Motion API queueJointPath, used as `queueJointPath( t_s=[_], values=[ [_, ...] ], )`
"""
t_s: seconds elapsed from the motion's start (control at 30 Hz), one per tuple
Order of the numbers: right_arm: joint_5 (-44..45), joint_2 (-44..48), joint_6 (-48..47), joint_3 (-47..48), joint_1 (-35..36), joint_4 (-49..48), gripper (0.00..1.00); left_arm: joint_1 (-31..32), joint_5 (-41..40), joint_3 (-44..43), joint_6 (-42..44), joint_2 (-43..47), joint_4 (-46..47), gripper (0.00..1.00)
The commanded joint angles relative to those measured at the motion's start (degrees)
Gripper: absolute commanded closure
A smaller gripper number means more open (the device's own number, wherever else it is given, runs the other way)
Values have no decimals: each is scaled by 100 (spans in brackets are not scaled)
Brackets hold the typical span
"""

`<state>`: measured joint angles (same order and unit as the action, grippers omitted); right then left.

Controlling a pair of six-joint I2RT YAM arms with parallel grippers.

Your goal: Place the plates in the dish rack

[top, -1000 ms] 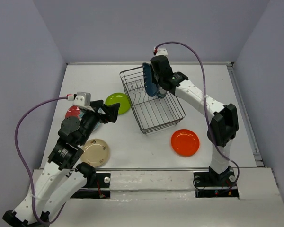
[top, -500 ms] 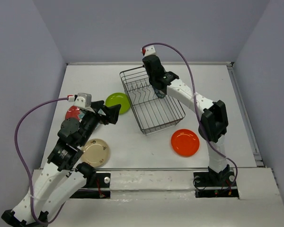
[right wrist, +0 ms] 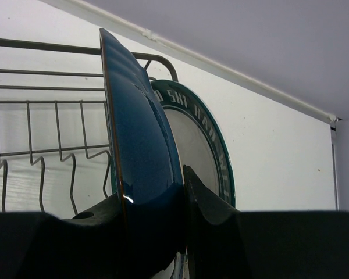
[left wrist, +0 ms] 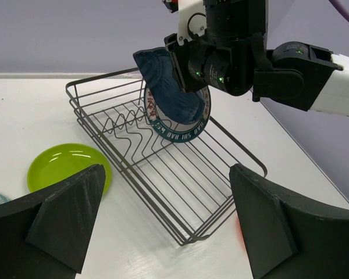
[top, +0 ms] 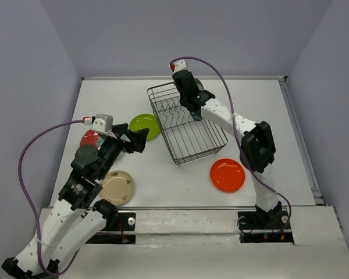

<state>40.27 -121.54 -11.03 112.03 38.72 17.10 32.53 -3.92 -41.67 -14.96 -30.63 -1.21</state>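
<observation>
Blue plate (right wrist: pixel 142 139) stands on edge, pinched at its upper rim between the right fingers (right wrist: pixel 206 212), which are closed tight on it, one on each face. It is held upright at the 12 o'clock end of the rack (top: pixel 189 139). The wrist view does not show whether its bottom edge sits between the prongs. Just behind it, toward 1 o'clock in the right wrist view, the teal-rimmed plate (right wrist: pixel 205 145) stands upright in the rack, with lettering around its rim. The two plates overlap there, and I cannot tell if they touch.

The left fingers (left wrist: pixel 64 215) are spread wide with nothing between them. They hang above the surface (top: pixel 163 174) at the rack's 8 o'clock, facing the rack.

On the surface in the top view:
- The green plate (top: pixel 144 126) lies at the rack's 9 o'clock, just beside its long side.
- The orange plate (top: pixel 227 174) lies at the rack's 5 o'clock, near its corner.
- The cream plate (top: pixel 117 187) lies at the rack's 7 o'clock, well apart from it and partly under the left arm.
- The red plate (top: pixel 90 138) lies at 9 o'clock of the green one, mostly hidden by the left arm.
</observation>
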Motion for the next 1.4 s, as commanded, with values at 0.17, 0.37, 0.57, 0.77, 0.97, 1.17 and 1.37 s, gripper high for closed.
queueJointPath(
  t_s=[0.17,0.37,0.57,0.77,0.97,1.17,1.37],
  values=[
    [350,77,-190,153,48,-893,93,25,-21,27,125,-13,192,1],
    [192,-10,179,-155,48,-893,93,16,-21,36,125,-22,192,1],
    [69,-90,416,-277,48,-884,93,25,-30,36,116,-30,192,1],
    [-28,-160,715,-427,-57,-884,93,25,-38,36,125,-39,183,1],
    [-195,-160,1085,-629,-163,-884,86,25,-47,36,125,-74,174,1],
    [-292,-64,1340,-577,-216,-823,57,16,-56,36,116,-92,183,1],
    [-686,401,1515,-234,-216,-384,36,7,-56,45,107,-171,183,1]
  ],
)
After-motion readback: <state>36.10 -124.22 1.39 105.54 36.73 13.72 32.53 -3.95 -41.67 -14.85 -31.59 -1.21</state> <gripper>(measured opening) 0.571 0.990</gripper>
